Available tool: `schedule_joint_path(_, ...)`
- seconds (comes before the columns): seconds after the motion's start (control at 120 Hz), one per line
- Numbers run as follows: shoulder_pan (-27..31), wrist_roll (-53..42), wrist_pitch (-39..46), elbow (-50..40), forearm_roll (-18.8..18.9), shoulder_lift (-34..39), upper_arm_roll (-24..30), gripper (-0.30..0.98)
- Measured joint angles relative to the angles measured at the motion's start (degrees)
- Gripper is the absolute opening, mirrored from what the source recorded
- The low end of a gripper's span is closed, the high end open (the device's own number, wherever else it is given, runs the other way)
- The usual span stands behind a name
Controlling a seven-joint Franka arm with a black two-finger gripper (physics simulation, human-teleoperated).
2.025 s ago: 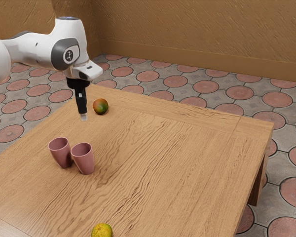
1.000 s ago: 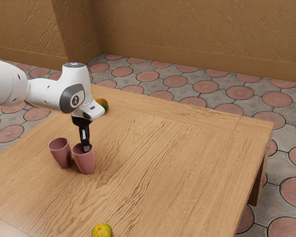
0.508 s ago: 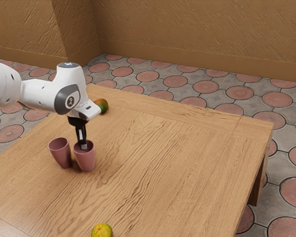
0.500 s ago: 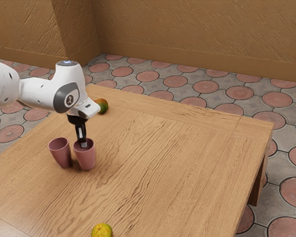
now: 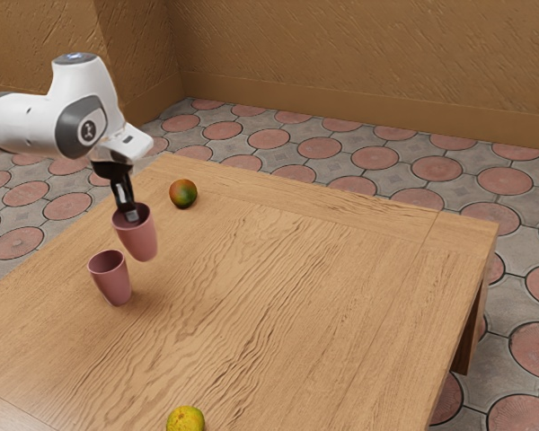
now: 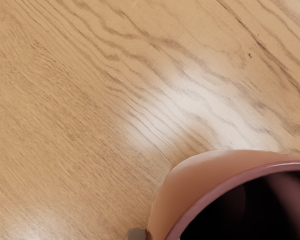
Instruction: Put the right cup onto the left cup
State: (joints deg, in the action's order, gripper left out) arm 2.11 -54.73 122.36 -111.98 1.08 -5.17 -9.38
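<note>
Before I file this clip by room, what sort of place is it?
Probably an indoor room, its purpose unclear: textured brown walls, a circle-patterned tile floor and a wooden table.

The black gripper [image 5: 132,216] holds the high pink cup [image 5: 138,241] up off the table [image 5: 323,296]. The low pink cup [image 5: 113,282] stands on the wood. A red and green fruit [image 5: 183,194] and a yellow fruit [image 5: 186,420] sit there too.
</note>
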Motion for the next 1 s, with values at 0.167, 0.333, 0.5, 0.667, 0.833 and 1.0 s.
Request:
schedule_joint_path(0.167,1.38,0.12,-1.68,0.49,0.17,0.10,-0.21,-0.10)
schedule_joint_path(0.333,1.88,0.19,-3.21,1.29,0.61,0.04,-0.79,-0.10)
schedule_joint_path(0.5,3.04,0.23,-4.23,1.77,0.85,-0.46,-1.20,-0.10)
schedule_joint_path(0.667,2.97,0.22,-4.71,1.83,1.06,-0.66,-1.74,-0.10)
schedule_joint_path(0.833,3.25,0.16,-4.95,1.90,1.17,-1.00,-2.59,-0.10)
schedule_joint_path(1.0,3.38,0.05,-5.11,3.50,1.58,-2.33,-2.84,-0.10)
